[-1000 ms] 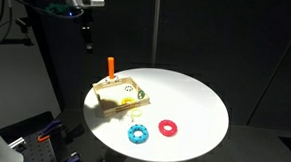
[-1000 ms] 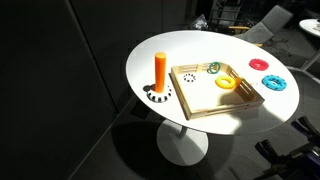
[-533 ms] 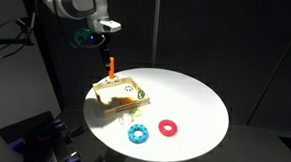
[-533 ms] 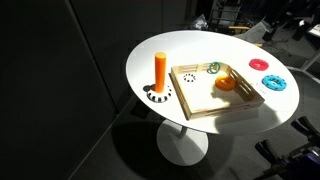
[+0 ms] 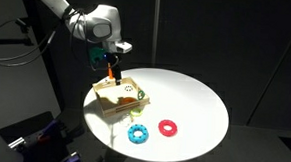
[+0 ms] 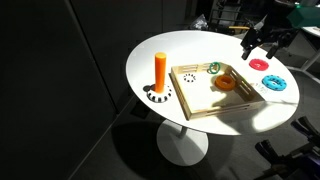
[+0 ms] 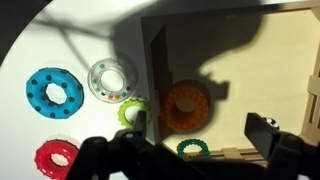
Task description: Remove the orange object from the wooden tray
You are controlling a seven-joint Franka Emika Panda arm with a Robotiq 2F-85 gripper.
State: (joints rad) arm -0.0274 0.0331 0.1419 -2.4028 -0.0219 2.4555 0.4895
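Tray below the gripper

In the wrist view the tray point(image 7: 155, 60) lies below the gripper point(image 7: 180, 140), a ring point(image 7: 185, 105) in it just ahead of the fingertips; past its rim, leftward in that view, loose rings point(image 7: 55, 92) lie on the table point(image 7: 90, 40). In an exterior view a peg point(image 6: 160, 68) stands beside the tray, on its side far from the gripper.

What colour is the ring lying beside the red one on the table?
That ring is blue, clearest in the wrist view.

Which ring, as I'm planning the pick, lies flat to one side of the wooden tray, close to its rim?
The orange ring: it lies flat to one side of the tray, close to its rim. The red ring and blue ring lie outside on the table.
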